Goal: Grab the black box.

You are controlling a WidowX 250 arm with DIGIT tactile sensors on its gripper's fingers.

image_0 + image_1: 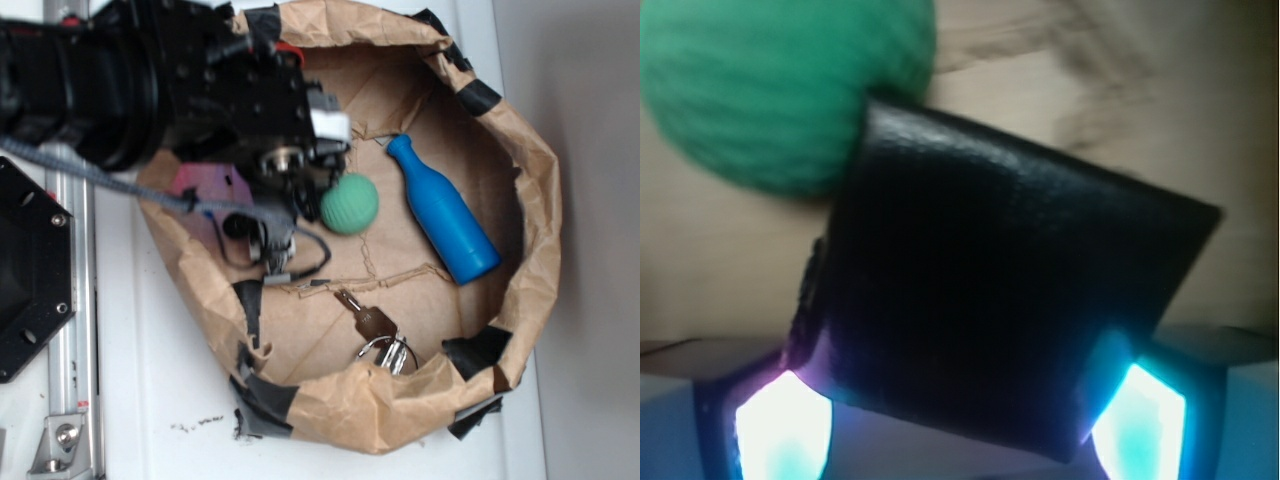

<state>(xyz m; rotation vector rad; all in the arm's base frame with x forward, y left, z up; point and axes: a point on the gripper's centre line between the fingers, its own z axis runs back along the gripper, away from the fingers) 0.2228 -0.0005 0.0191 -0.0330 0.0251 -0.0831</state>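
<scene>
Glossy, stiff and likely slippery, the flat black square box (1000,300) sits between my gripper (960,425) fingers, open astride its opposite edges, not visibly clamped.

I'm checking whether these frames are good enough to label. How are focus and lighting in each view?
Exterior: evenly lit, mildly soft; the dark arm hides the hand, and the ball, bottle and keys read clearly. Wrist: very close and blurred; the black box fills the frame with faint sheen, the ball is fuzzy, and the fingers glow bright cyan-white, overexposed.
</scene>
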